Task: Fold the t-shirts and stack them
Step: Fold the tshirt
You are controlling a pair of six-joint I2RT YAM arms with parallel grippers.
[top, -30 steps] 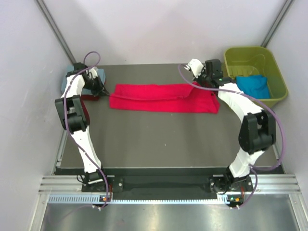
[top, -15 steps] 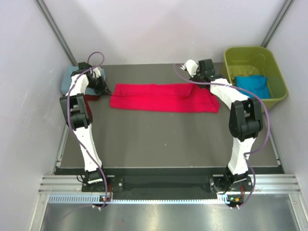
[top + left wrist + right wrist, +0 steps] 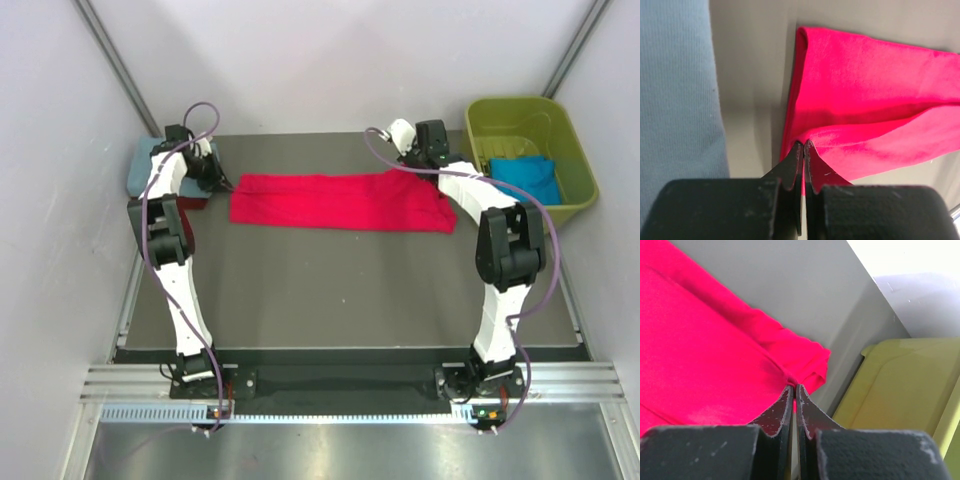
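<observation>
The bright red t-shirt lies folded into a long strip across the back of the table. My left gripper is shut on its left end, and the left wrist view shows the fingertips pinching a raised fold of red cloth. My right gripper is shut on the strip's far edge near the right end, pinching a pucker of cloth. A dusty blue-grey t-shirt lies folded at the back left, over a sliver of dark red t-shirt. A bright blue t-shirt sits in the tub.
The olive-green plastic tub stands off the table's back right corner, close to my right gripper in the right wrist view. White walls close in the back and both sides. Both arms reach far over the dark table.
Both arms have stretched further toward the back, elbows swinging up behind the grippers. The red strip has barely shifted. Both grippers stay shut on it.
</observation>
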